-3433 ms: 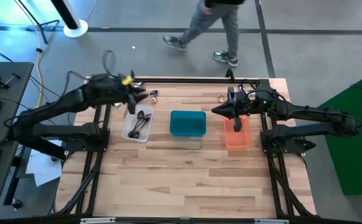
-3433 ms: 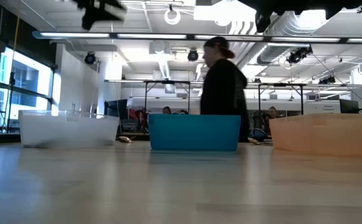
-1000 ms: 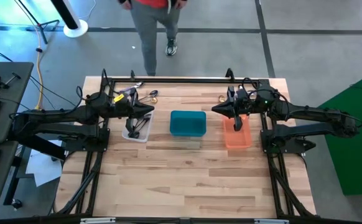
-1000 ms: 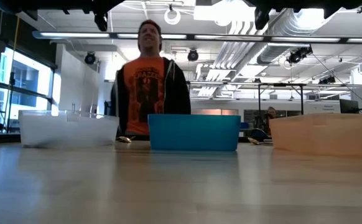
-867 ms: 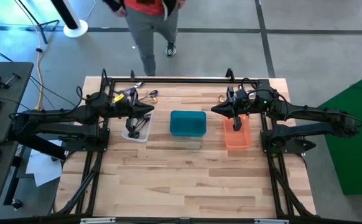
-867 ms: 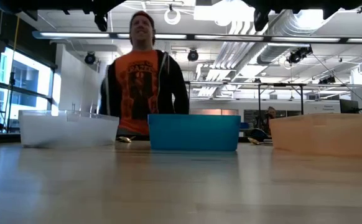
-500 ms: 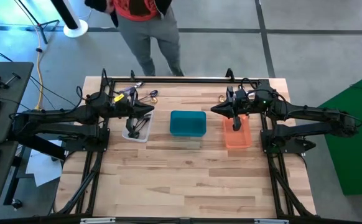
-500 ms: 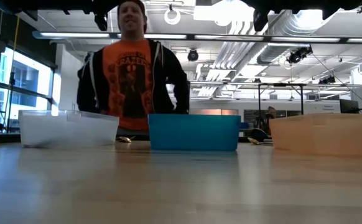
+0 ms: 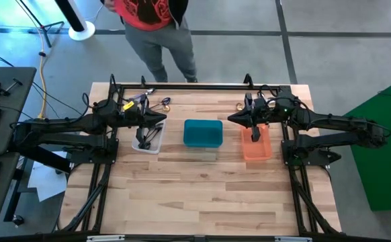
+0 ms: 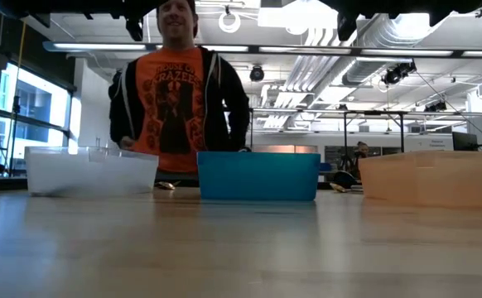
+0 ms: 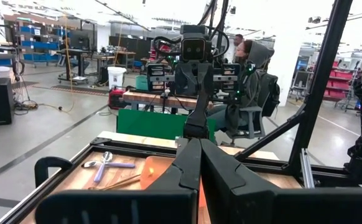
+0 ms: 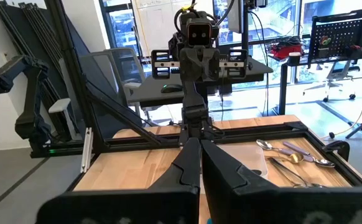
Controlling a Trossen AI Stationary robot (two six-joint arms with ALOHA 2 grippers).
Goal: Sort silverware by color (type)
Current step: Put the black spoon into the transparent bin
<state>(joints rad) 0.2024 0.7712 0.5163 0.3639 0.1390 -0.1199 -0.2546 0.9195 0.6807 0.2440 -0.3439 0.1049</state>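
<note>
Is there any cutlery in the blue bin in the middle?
No, from above the blue bin shows only its bare floor, while the clear bin holds dark utensils.

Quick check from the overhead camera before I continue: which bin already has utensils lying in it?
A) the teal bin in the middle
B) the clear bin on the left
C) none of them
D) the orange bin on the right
B: in the high view, dark utensils lie inside the clear bin, just under the left end effector, while the teal bin shows only its own bare floor.
</note>
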